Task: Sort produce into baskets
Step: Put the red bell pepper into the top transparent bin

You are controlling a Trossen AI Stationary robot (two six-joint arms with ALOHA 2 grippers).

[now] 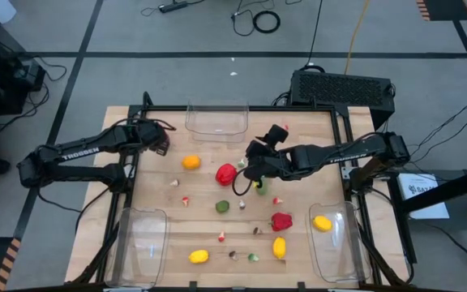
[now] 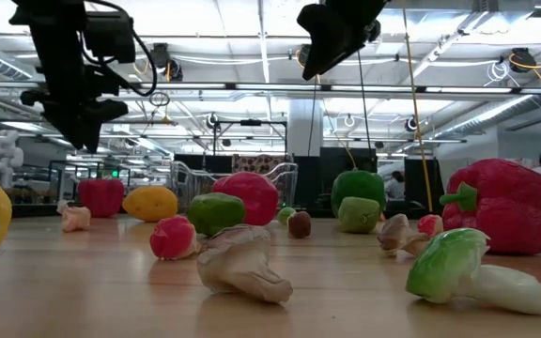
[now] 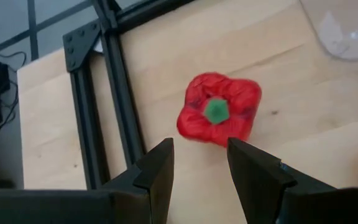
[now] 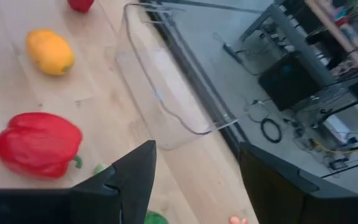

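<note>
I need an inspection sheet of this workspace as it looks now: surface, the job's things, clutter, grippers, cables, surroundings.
Surface: wooden table, black frame.
Job's things: three clear bins, far edge, near left, near right; a lemon in the right one. Red peppers, an orange and small bits loose on the table.
Clutter: nothing seen.
Grippers: left gripper open, above a red pepper at the table's left edge; right gripper open, above the table's middle.
Cables: loose on the floor.
Surroundings: a black box beyond the table.
</note>
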